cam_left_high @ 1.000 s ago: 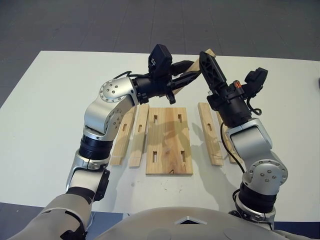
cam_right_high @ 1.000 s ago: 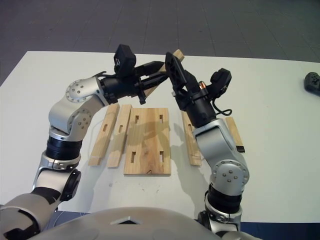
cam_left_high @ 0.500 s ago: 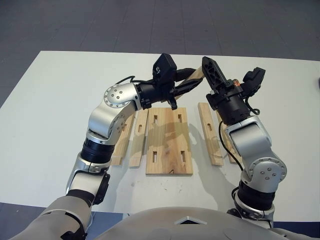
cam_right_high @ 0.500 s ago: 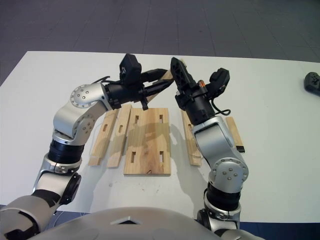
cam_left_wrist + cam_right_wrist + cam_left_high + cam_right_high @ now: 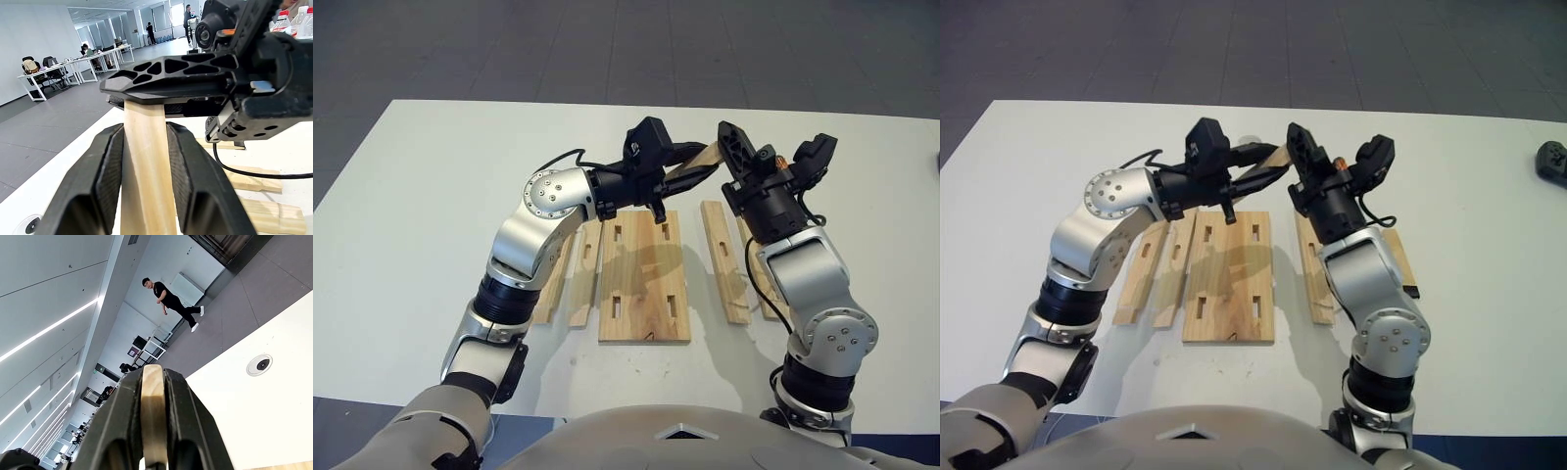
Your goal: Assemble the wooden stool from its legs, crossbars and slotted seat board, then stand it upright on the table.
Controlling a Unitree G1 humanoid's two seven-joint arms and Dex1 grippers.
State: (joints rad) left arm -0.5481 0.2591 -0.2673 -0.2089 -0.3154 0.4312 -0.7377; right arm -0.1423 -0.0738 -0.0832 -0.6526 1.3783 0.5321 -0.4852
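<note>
- Our left claw (image 5: 146,152) and right claw (image 5: 153,431) both clench one pale, flat wooden bar (image 5: 701,160).
- The slotted seat board (image 5: 644,284) lies flat on the white worktop (image 5: 431,196).

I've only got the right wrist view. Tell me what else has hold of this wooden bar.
Observer: The left tool clamps the same wooden bar, held clear above the table.
Operator: Report what's under it.
Observer: The slotted seat board lies flat on the table, its far end roughly below the bar.
Operator: Count the loose parts.
Observer: Two wooden pieces lie left of the board, three right.
</note>
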